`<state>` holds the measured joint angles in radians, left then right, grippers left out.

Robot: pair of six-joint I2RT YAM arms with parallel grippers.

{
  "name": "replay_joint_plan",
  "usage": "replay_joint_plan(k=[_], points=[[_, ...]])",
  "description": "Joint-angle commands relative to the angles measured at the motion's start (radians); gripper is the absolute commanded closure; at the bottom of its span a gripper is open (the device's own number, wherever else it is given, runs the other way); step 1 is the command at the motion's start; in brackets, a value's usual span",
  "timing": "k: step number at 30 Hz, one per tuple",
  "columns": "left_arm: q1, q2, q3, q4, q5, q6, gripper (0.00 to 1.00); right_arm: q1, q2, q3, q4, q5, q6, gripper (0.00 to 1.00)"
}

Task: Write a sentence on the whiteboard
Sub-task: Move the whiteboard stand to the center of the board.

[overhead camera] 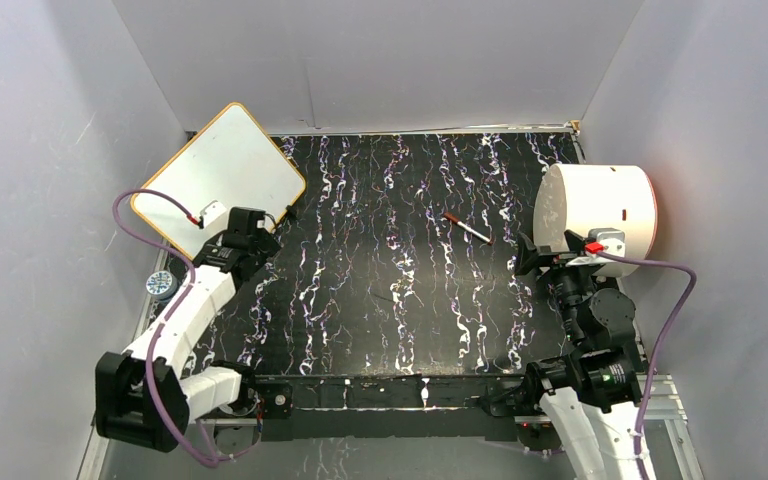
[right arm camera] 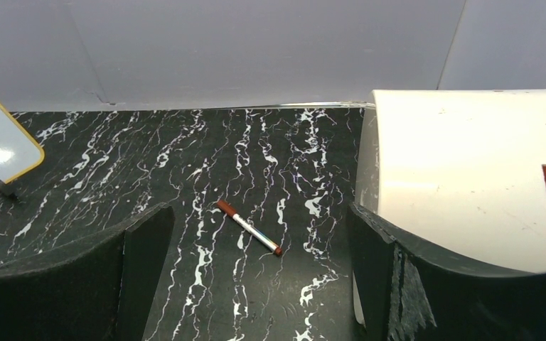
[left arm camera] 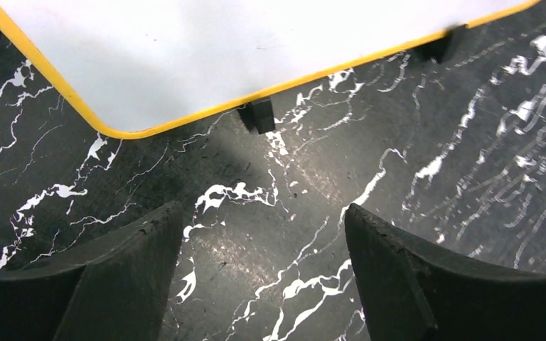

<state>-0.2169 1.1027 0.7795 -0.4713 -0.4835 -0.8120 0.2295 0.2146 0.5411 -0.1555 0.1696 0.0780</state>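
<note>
The red-capped marker [right arm camera: 249,227] lies unheld on the black marbled table [overhead camera: 390,300], and the flat orange-rimmed white whiteboard [overhead camera: 218,170] is blank; left fingers [left arm camera: 135,263] and right fingers [right arm camera: 114,277] stand apart, empty.

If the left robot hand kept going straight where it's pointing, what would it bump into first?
Most likely the whiteboard: its orange rim, with a small black clip, lies right ahead of the open left gripper. Depth is hard to judge, so it might touch the table first.
</note>
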Motion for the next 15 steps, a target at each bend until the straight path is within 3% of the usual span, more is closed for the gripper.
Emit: replay_joint_plan(k=[1,15], points=[[0.007,0.068,-0.006,0.034,-0.117,-0.096,0.23,0.027,-0.014,0.002,0.06,0.013,-0.01,0.01],[0.005,0.286,0.003,0.185,-0.172,-0.186,0.44,0.064,-0.027,-0.004,0.062,0.022,-0.014,0.01]])
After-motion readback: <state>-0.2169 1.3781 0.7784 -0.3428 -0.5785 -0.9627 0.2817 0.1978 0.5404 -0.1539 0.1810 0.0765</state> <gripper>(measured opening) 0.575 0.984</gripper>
